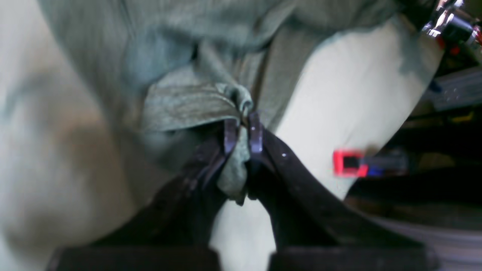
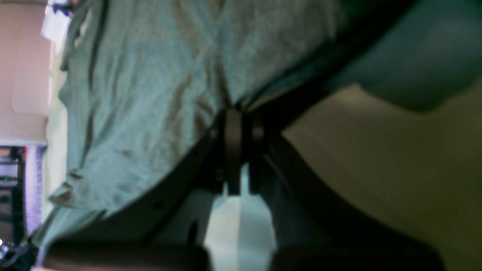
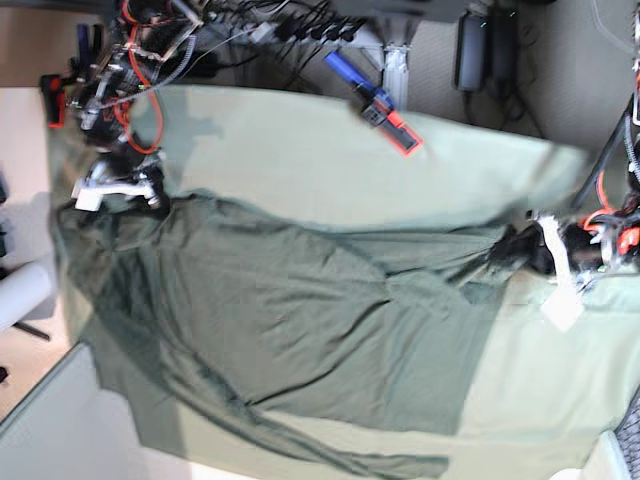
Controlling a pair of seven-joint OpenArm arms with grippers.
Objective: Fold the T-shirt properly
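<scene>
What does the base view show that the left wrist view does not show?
Only the base view shows the whole T-shirt stretched between both arms, with the right gripper at its far end. Only the left wrist view shows the left gripper close up, its jaws pinching a bunched fold. Both show the pale tablecloth and the red and blue clamp.

T-shirt (image 3: pixel 290 330): dark heathered grey-green knit, markedly darker than the pale mint-green cloth (image 3: pixel 300 150) covering the table. Clamp (image 3: pixel 385 105) at the cloth's far edge: blue handle, red and black head. Left tool (image 1: pixel 244 130) and right tool (image 2: pixel 241 135): black fingers.
</scene>
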